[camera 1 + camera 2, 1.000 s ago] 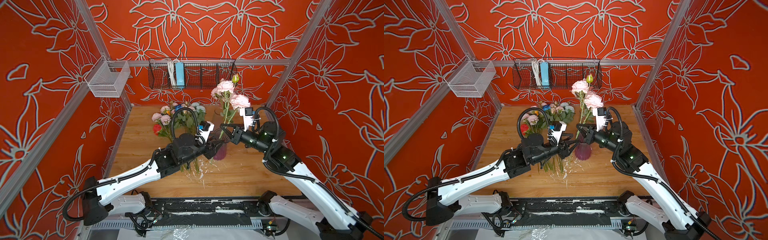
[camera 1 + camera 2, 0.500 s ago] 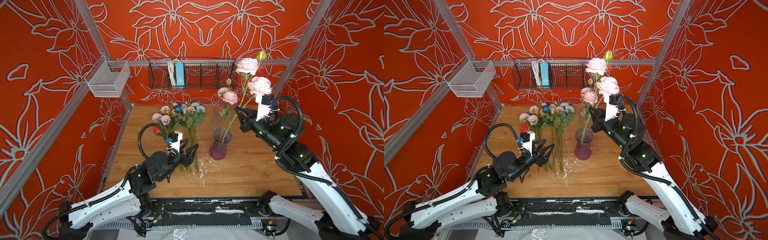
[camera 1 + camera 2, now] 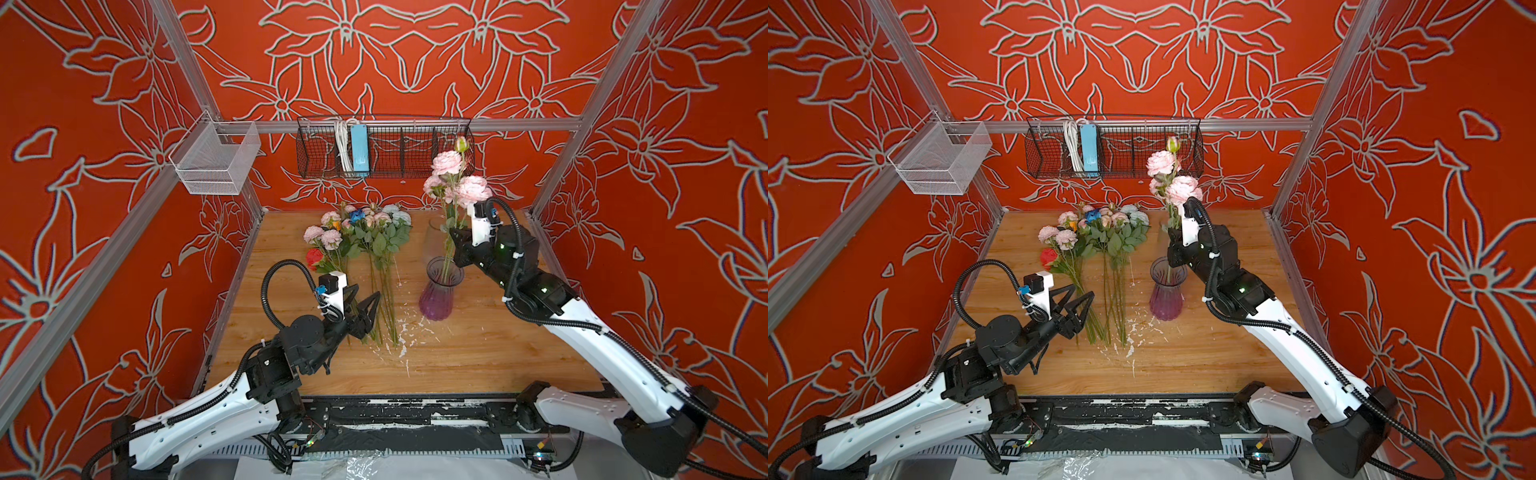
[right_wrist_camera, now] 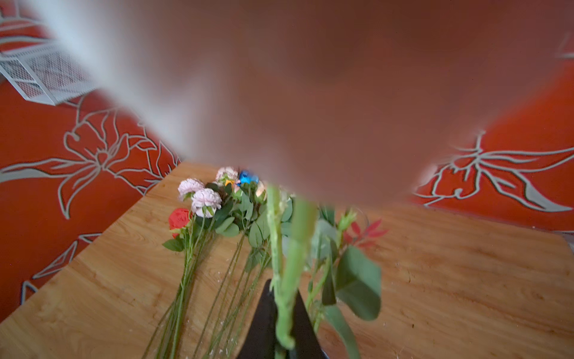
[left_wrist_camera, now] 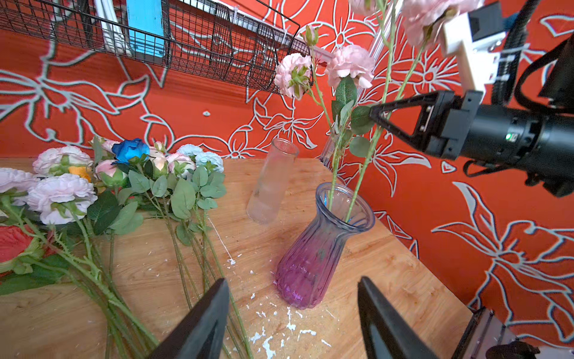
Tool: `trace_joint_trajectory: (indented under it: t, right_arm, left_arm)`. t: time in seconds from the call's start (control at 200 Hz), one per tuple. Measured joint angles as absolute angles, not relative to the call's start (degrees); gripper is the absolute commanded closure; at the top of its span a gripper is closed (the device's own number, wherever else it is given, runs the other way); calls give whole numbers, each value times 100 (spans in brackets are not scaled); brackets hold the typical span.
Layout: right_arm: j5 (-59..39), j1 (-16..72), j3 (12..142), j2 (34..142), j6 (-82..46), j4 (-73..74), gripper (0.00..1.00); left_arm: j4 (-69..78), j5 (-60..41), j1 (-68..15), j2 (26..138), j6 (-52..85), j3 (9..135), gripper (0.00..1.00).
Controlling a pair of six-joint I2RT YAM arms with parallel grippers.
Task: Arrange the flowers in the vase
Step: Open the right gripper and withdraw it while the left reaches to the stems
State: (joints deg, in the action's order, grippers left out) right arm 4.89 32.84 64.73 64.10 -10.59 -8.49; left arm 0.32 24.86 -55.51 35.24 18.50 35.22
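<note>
A bunch of pink flowers (image 3: 471,191) now stands with its stems reaching down into the mouth of the purple vase (image 3: 439,291), upright on the wooden surface (image 3: 478,353). Half a second ago we held the bunch higher, and we have since lowered it. Our right gripper (image 5: 376,116) is clamped on the stems above the rim. Our left gripper (image 3: 366,296) has drawn back, its jaws spread and empty, over the stem ends of the remaining flowers (image 3: 378,241) lying left of the vase. We judge that letting go of this bunch comes next.
</note>
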Motion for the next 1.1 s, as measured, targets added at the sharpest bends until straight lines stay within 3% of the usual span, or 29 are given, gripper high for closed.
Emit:
trace_joint_trajectory:
  t: [0.135,0.275,0.59,0.766,0.881,1.101]
  right_arm:
    - [473,3284,5986,6215,-1181,-862,63]
    - [464,3284,5885,5924,-1284,-1011,55]
    - [331,3284,5402,4648,-1649,-1310,54]
    - [395,3284,4967,3972,-1905,-1623,54]
    - [574,3284,4639,3579,-2082,-1855,58]
    - [932,3284,3983,2978,-2491,-2257,62]
  left_arm:
    - [45,2504,-5551,3695,1776,3524,25]
    - [49,2543,-5551,3970,1769,3573,22]
    - [-82,2735,-5485,4788,1826,3752,20]
    - [-718,2287,-4628,5690,2429,4316,24]
    - [-1087,1800,-3997,6418,2786,4668,29]
    - [-1660,1022,-3203,7975,3028,5406,51]
